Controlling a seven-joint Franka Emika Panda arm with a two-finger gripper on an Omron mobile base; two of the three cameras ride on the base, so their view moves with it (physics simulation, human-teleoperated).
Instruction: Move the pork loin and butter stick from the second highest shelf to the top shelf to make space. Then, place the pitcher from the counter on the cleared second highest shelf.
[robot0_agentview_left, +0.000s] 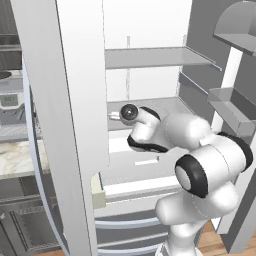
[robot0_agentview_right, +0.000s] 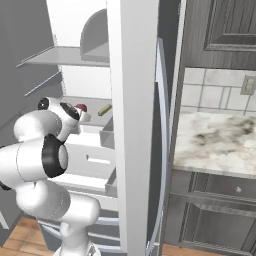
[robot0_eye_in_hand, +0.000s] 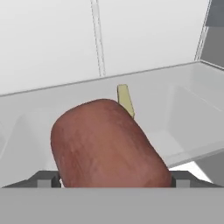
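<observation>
Straddling: claw (robot0_eye_in_hand: 114, 179) spread wide, a fingertip (robot0_eye_in_hand: 47, 179) on each side of pork loin (robot0_eye_in_hand: 107, 146), not gripping.
Pork loin: on second highest shelf (robot0_agentview_left: 165, 106).
Butter stick (robot0_eye_in_hand: 125, 99): just beyond, farther back.

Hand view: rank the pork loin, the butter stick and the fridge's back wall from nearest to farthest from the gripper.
1. The pork loin, right between the open tips of the gripper.
2. The butter stick, just behind the meat, a little to the right.
3. The fridge's back wall, white, beyond the second highest shelf both rest on.
</observation>
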